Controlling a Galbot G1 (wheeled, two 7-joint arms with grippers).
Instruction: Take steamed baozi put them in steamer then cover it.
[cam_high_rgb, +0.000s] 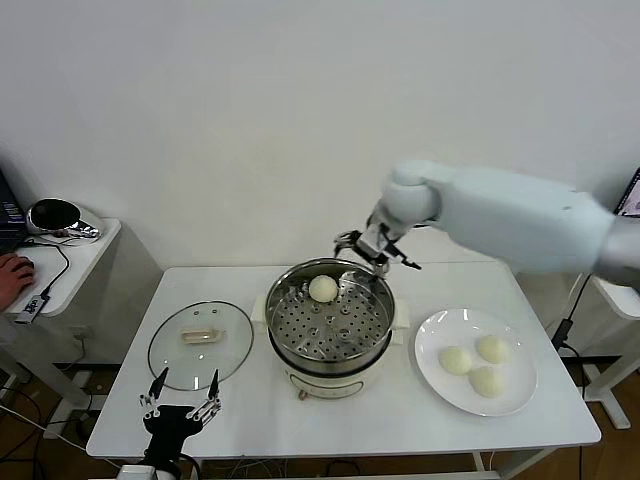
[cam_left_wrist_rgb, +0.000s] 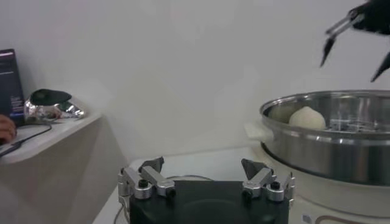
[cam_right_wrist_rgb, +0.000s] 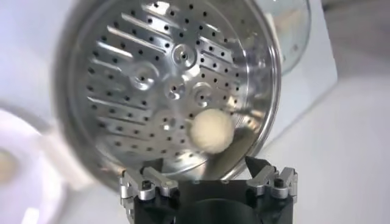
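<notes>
One steamed baozi (cam_high_rgb: 322, 289) is sitting at the steamer's (cam_high_rgb: 330, 350) far edge; my right gripper (cam_high_rgb: 372, 250) is hovering above, wide open, empty; left gripper (cam_high_rgb: 181, 402) is idling open near the cover (cam_high_rgb: 200, 344).

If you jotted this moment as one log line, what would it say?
right end effector: open above steamer | baozi: one inside, three on plate | cover: on table | left end effector: idle, open

My right gripper (cam_high_rgb: 375, 252) hangs open at frame centre, arm stretched from the right; my left gripper (cam_high_rgb: 181, 396) waits open, bottom left.
</notes>
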